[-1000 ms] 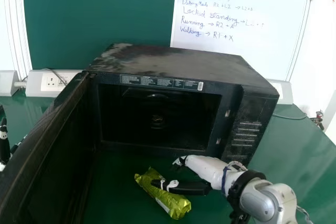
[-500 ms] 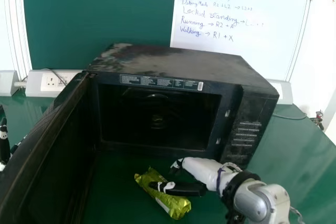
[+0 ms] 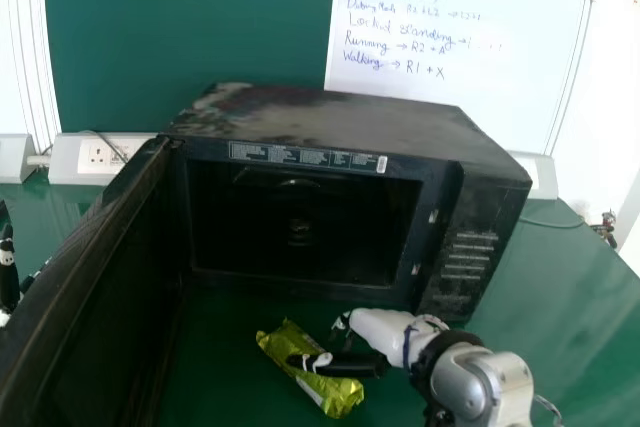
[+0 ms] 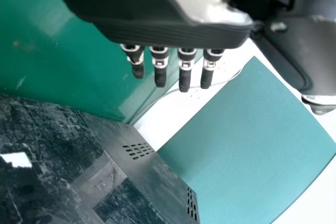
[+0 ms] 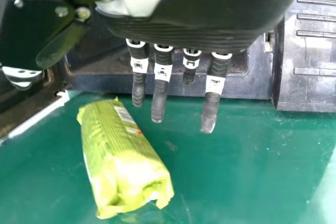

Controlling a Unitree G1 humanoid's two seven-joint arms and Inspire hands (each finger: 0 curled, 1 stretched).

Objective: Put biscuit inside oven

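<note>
Right hand [image 3: 378, 330] straight-fingered and empty near biscuit packet [image 3: 338, 395] — left hand [image 3: 8, 272] likewise

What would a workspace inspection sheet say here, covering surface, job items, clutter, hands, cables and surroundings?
Surface: green table, glossy, with small specks.
Job's things: biscuit packet lies on the table in front of the oven, not inside; oven door open.
Clutter: small item at the table's right edge, too small to identify.
Hands: right hand open beside the packet, contact unclear; left hand open, beyond the door.
Cables: thin cable right of the oven; another at the left socket panel.
Surroundings: green board; whiteboard with handwriting.
</note>
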